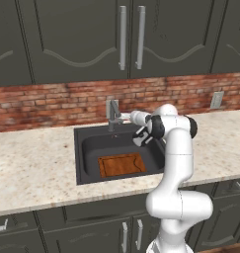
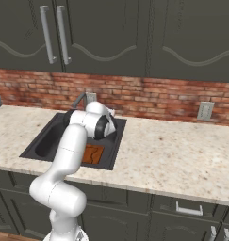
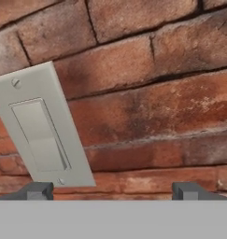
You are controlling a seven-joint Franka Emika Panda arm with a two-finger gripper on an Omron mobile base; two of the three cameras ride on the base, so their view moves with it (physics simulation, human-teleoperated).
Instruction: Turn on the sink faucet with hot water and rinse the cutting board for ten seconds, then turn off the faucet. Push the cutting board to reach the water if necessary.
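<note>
Claw (image 3: 112,190): the two dark finger tips (image 3: 38,190) stand far apart at the bottom of the hand view, spread wide, nothing between them. It faces the brick wall (image 3: 147,93) close up. A grey switch plate (image 3: 40,130) sits tilted on the bricks above the tip on the left of that view.

From the left base view the hand reaches out level from the wrist toward the sink faucet (image 1: 112,114) and stops just beside it; whether it touches the faucet cannot be told. The finger tips themselves are too small to make out there. In the right base view the arm's upper joint covers the hand, and only the faucet (image 2: 80,100) top and thin spout peek out behind it.

The cutting board (image 1: 122,164) lies flat on the floor of the sink (image 1: 87,153), in the front half, toward the right. Its long axis runs left to right, along the front rim, with the notched corner at the far right. The arm's upright link stands just beside its right end. In the right base view the arm hides most of the board (image 2: 94,153).

Open basin floor lies left of the board and behind it, toward the faucet. The speckled counter (image 1: 32,168) spreads wide on both sides of the sink. A wall outlet (image 1: 217,100) sits well off to the right.
</note>
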